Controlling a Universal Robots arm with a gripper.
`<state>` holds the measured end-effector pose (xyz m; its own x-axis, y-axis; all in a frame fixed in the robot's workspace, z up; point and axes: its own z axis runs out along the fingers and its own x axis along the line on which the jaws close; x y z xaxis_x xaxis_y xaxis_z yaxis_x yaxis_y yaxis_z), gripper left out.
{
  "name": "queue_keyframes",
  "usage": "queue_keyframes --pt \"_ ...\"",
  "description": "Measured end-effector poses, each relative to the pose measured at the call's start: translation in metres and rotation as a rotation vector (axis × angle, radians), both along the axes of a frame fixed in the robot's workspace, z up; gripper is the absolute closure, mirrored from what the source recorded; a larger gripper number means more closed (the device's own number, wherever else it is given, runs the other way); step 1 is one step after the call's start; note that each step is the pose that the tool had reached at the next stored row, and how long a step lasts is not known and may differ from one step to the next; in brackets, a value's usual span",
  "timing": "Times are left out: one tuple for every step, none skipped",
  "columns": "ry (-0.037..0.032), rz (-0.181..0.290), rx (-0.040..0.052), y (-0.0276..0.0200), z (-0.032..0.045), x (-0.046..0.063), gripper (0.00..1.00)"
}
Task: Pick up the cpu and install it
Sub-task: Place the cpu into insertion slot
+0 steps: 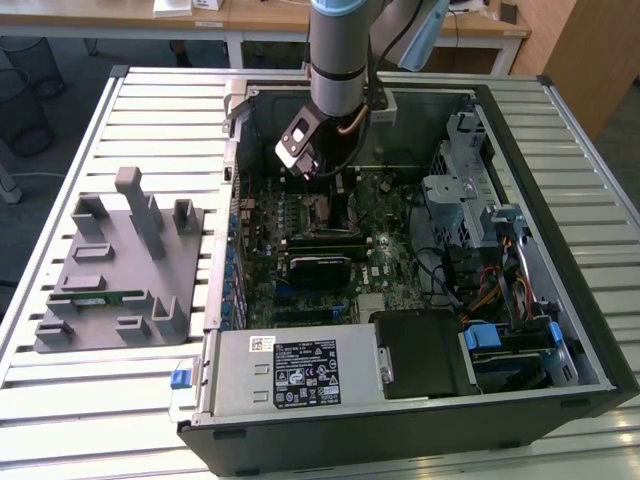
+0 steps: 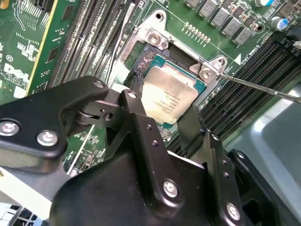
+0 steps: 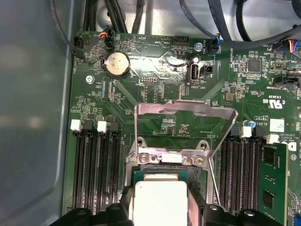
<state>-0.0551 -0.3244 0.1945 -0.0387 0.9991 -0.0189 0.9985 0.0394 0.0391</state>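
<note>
Gripping cpu (image 2: 171,92) by two opposite edges, flat inside pincer (image 2: 160,108), to meet squarely the open socket (image 2: 142,69) beneath.

cpu (image 2: 169,96) held in gripper (image 2: 162,113) at socket (image 2: 142,70) | fixture (image 1: 110,270) exterior view's left of case (image 1: 400,438)

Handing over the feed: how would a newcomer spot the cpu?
Inside the open black computer case, find the green motherboard. Between its two banks of long black memory slots lies the cpu, a small flat square chip; its pale silver-grey metal top stands out from them.
</note>
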Motion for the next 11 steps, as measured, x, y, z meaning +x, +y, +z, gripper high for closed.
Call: queue_keyframes --pt "0.0 0.0 0.0001 0.0 0.0008 0.0 0.47" --pt "0.0 0.0 0.0 0.0 0.0022 0.0 0.47" --pt "0.0 0.0 0.0001 0.0 0.0033 0.0 0.47" --pt "-0.0001 0.0 0.0001 0.0 0.0041 0.0 0.47" --pt "-0.0001 0.0 0.0001 0.0 0.0044 0.0 0.47" --pt "-0.0001 0.0 0.0001 0.0 0.0044 0.0 0.47" --pt "-0.0001 0.0 -0.0002 -0.0001 0.0044 0.0 0.47" --pt "0.0 0.0 -0.002 -0.0009 0.0044 0.0 0.47" --pt "-0.0001 0.0 -0.0023 -0.001 0.0043 0.0 0.47" --pt "-0.0001 0.0 -0.0026 -0.0012 0.0043 0.0001 0.47" --pt "-0.0001 0.0 -0.0031 -0.0014 0.0042 0.0001 0.47"
